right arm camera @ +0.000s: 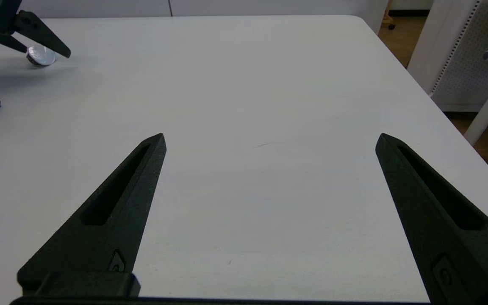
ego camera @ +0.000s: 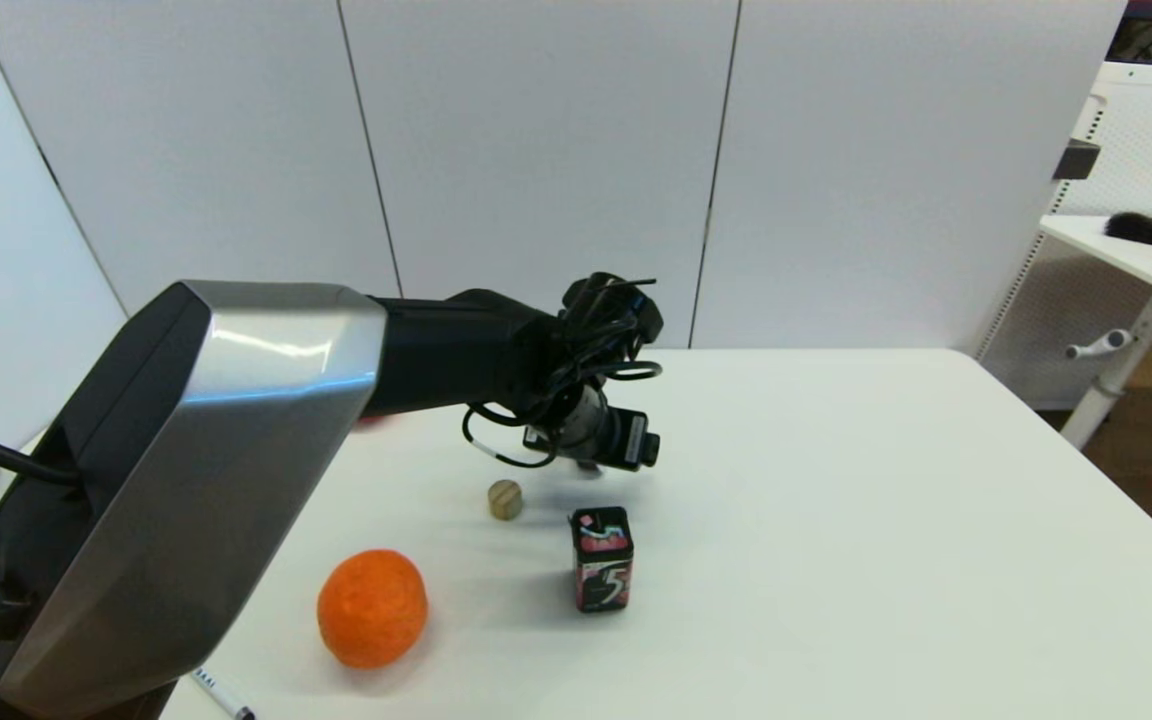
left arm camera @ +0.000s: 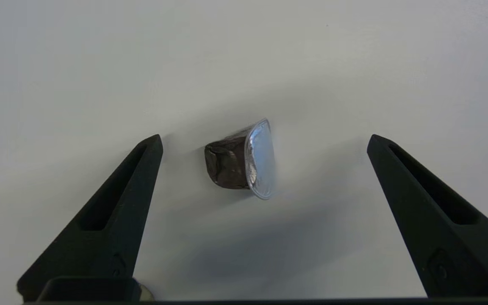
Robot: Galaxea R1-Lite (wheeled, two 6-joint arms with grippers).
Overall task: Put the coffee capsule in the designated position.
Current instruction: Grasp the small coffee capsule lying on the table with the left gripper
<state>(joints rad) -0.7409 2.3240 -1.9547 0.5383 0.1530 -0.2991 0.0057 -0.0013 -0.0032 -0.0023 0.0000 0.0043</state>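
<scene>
The left pincer (left arm camera: 265, 140) gapes wide and empty over the coffee capsule (left arm camera: 239, 161), centred between its fingers, lying sideways on the bench (left arm camera: 354, 63).

Bystanders on white table (ego camera: 836, 520)

Round orange fruit (ego camera: 372, 607) nearest; small tan wooden cylinder (ego camera: 504, 499) beyond it; upright black-and-red gum box (ego camera: 601, 558) beside; white pen (ego camera: 221, 697) at edge.
</scene>
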